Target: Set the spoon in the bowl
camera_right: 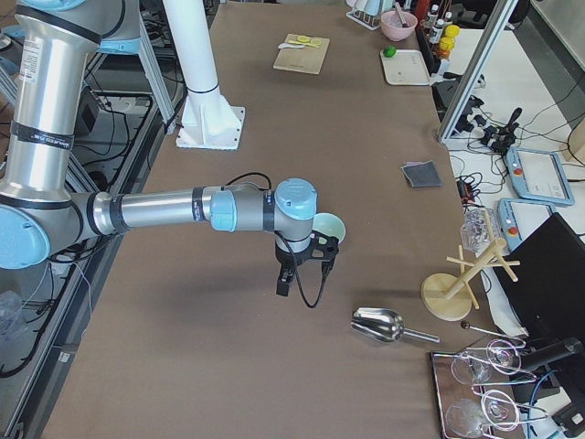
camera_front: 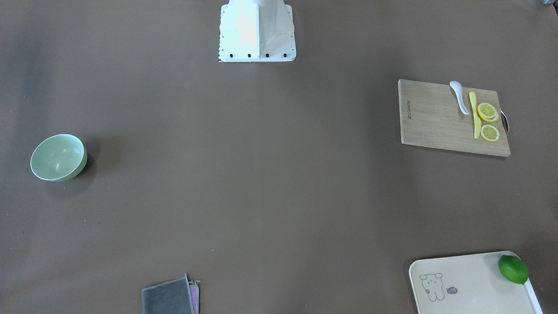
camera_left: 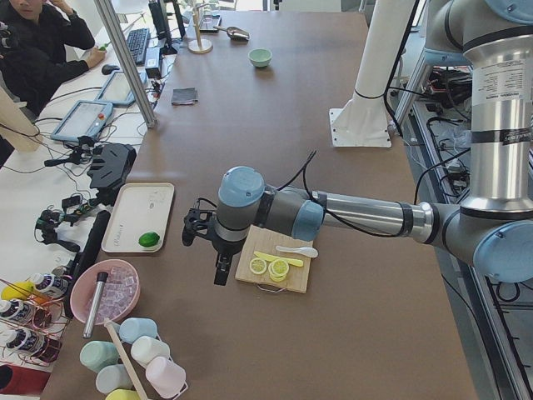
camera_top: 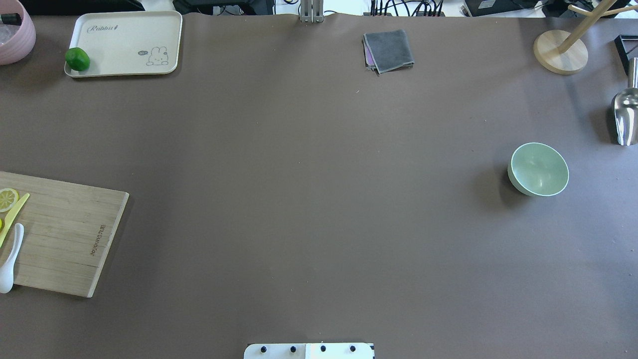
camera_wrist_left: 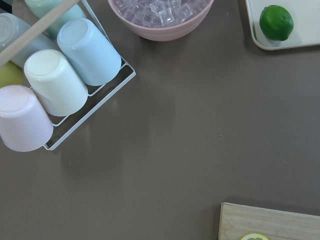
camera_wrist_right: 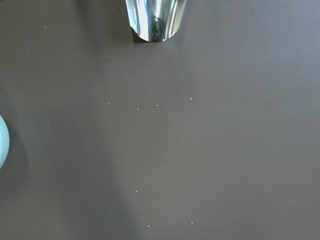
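The white spoon (camera_front: pixel 459 97) lies on a wooden cutting board (camera_front: pixel 431 117) beside a yellow knife (camera_front: pixel 475 115); it also shows in the overhead view (camera_top: pixel 11 259). The mint-green bowl (camera_front: pixel 58 157) stands upright and empty at the opposite end of the table (camera_top: pixel 538 169). My left gripper (camera_left: pixel 218 273) hangs above the table just off the board's end, away from the spoon (camera_left: pixel 296 250). My right gripper (camera_right: pixel 285 285) hangs beside the bowl (camera_right: pixel 327 226). Both grippers show only in the side views, and both are open.
Lemon slices (camera_front: pixel 487 112) lie on the board. A cream tray (camera_front: pixel 471 283) holds a lime (camera_front: pixel 513 269). A grey cloth (camera_top: pixel 389 50), a metal scoop (camera_top: pixel 625 114) and a wooden stand (camera_top: pixel 560 50) lie at the far side. A pink ice bowl (camera_wrist_left: pixel 160 15) and a cup rack (camera_wrist_left: pixel 60 80) sit past the board.
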Action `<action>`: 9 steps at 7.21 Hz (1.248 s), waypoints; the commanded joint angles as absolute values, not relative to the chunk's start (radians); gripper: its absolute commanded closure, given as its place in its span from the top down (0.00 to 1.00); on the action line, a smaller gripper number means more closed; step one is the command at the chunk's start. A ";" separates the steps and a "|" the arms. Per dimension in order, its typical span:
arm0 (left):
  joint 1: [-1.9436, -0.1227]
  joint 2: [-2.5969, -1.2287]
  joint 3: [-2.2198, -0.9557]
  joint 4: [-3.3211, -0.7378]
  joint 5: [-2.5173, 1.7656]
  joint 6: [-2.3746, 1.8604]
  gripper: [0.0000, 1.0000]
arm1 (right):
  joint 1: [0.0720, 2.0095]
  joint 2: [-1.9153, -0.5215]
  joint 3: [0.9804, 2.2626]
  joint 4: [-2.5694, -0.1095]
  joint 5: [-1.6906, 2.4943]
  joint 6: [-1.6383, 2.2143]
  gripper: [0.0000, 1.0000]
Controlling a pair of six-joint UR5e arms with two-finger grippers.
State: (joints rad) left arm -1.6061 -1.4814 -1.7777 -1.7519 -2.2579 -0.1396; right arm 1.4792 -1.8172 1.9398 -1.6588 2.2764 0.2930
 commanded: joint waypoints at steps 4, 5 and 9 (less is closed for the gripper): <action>-1.608 -1.477 -1.787 -1.750 -2.260 -0.140 0.98 | 1.480 -1.824 1.930 -1.661 2.266 0.293 1.00; -1.608 -1.476 -1.790 -1.752 -2.261 -0.140 0.98 | 1.482 -1.831 1.942 -1.661 2.276 0.293 1.00; -1.606 -1.483 -1.798 -1.750 -2.264 -0.143 0.98 | 1.482 -1.833 1.942 -1.660 2.275 0.293 1.00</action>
State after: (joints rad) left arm -1.6062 -1.4804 -1.7895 -1.7510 -2.2602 -0.1414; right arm 1.4818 -1.8325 1.9443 -1.6598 2.2743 0.2930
